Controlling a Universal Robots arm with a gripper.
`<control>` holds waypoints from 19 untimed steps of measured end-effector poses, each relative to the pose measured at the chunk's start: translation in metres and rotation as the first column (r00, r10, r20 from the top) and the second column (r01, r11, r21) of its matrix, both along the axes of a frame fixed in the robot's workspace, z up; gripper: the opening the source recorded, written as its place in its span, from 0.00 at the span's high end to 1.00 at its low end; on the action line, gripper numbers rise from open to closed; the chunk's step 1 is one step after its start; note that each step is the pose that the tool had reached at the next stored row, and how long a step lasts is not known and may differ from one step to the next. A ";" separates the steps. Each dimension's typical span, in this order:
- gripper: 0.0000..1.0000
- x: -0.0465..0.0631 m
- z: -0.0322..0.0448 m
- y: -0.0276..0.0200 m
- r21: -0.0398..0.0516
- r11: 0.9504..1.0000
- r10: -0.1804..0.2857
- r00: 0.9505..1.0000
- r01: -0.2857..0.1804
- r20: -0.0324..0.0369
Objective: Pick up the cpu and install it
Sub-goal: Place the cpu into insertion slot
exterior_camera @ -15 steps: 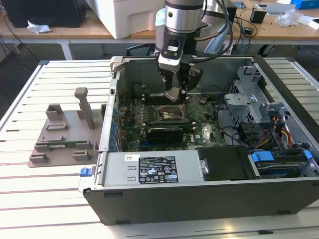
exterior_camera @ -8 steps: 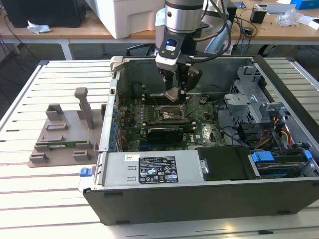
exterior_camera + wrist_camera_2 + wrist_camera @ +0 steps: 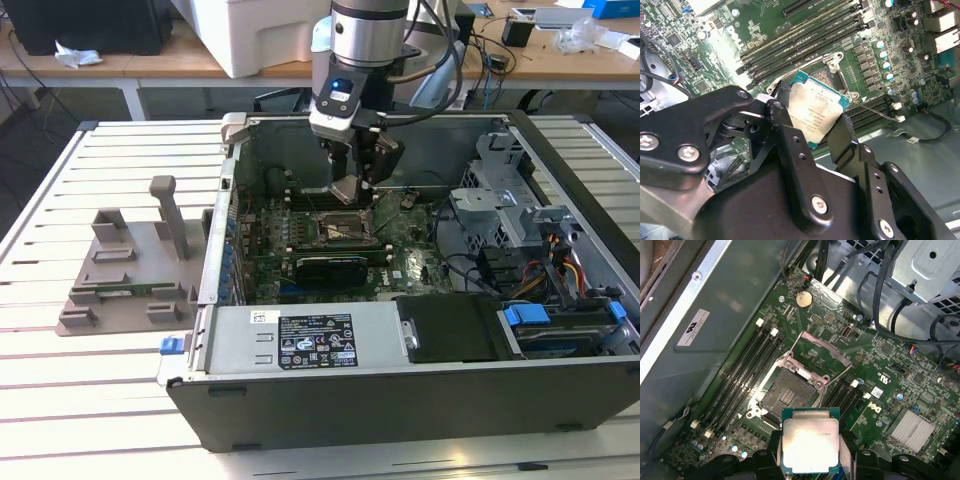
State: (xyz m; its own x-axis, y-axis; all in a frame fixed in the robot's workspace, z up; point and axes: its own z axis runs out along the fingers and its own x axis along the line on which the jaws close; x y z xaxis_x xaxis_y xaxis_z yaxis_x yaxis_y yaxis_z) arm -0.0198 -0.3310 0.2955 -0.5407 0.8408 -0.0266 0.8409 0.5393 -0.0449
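In the exterior view, you see the gripper (image 3: pixel 347 192) inside the open computer case (image 3: pixel 300 400), closed on the cpu (image 3: pixel 345 186) and hanging over the socket (image 3: pixel 338 228) on the green board (image 3: pixel 405 265). In the second wrist view, your two black fingers (image 3: pixel 790 145) clamp the cpu (image 3: pixel 815 112) by opposite edges, its silvery top tilted toward the camera. In the first wrist view, the cpu (image 3: pixel 810 442) sits apart from the bare socket (image 3: pixel 787 392), whose lid (image 3: pixel 822 347) stands open.
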 end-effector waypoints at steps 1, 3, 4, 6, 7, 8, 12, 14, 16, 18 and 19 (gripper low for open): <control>0.46 0.000 0.0000 0.0000 0.000 1.000 -0.003 1.000 0.003 0.000; 0.46 0.000 0.0000 0.0000 0.000 1.000 -0.010 1.000 0.010 0.000; 0.46 0.000 0.0000 0.0000 0.000 1.000 -0.012 1.000 0.012 0.000; 0.46 0.000 0.0000 0.0000 0.000 1.000 -0.020 1.000 0.020 0.000; 0.46 0.000 -0.0001 0.0000 0.000 1.000 -0.022 1.000 0.022 0.000; 0.46 0.000 0.0000 0.0000 0.000 1.000 -0.024 1.000 0.024 0.000; 0.46 0.000 -0.0001 0.0000 0.000 0.999 -0.048 0.999 0.048 0.000; 0.46 0.000 -0.0001 0.0000 0.000 0.998 -0.063 0.998 0.063 0.000; 0.46 0.000 -0.0002 0.0000 0.000 0.996 -0.094 0.996 0.094 0.000; 0.46 0.000 -0.0003 0.0000 0.000 0.993 -0.118 0.993 0.118 0.000; 0.46 0.000 -0.0004 0.0000 -0.001 0.992 -0.128 0.992 0.128 0.000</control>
